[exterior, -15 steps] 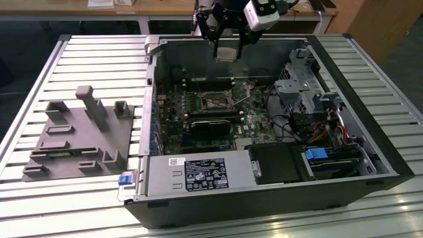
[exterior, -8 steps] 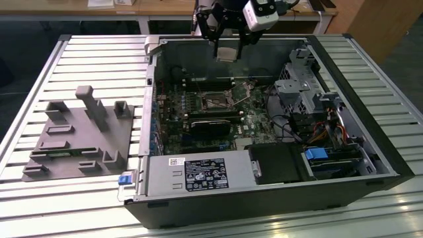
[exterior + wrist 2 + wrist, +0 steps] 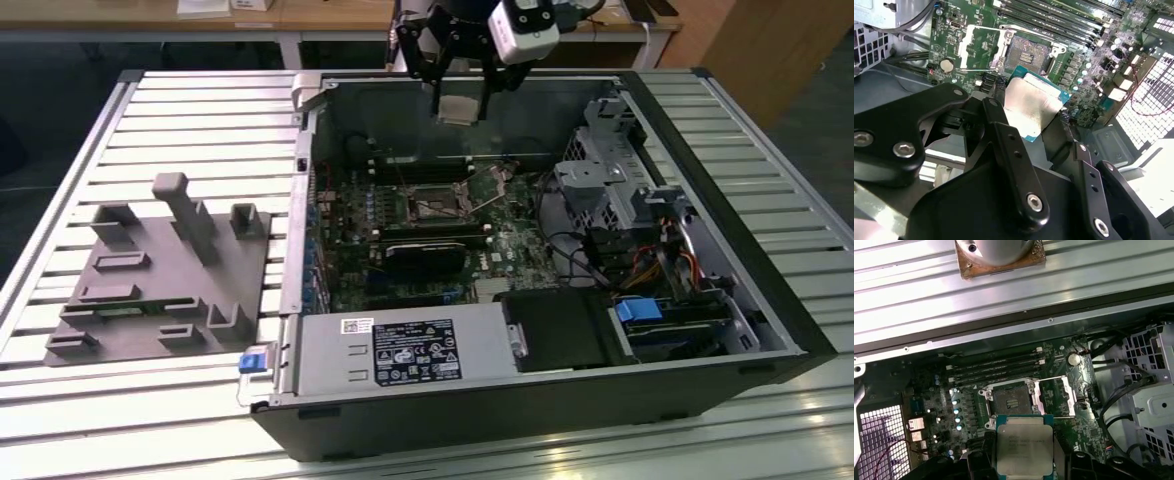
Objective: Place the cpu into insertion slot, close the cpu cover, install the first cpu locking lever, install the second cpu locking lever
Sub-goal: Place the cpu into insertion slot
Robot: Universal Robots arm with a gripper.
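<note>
Held cpu [image 3: 1024, 447] hangs short of the slot [image 3: 434, 207]
The gripper [image 3: 459, 98] clamps the cpu's opposite edges, widely parted, at 12 o'clock from the slot in the exterior view, well apart. The cpu is probably light, stiff and fragile: edges only, gently.

In the exterior view the open computer case [image 3: 534, 400] takes the centre and right of the frame and stands on the slatted table [image 3: 200, 120]. A moulded holder [image 3: 160, 270] lies on the table at the left, apart from the case. Inside the case the circuit board [image 3: 360, 200] is in the centre, with the insertion slot [image 3: 434, 205] in its middle. Memory slots [image 3: 427, 235] are just above it in the frame. The power supply box [image 3: 400, 350] is at lower centre and the drive cage [image 3: 601, 170] at the right. At top centre the gripper [image 3: 461, 95] has the cpu [image 3: 458, 105] between its fingers, above the case. In the first wrist view the cpu cover [image 3: 1071, 399] lies swung open just beside the slot.
</note>
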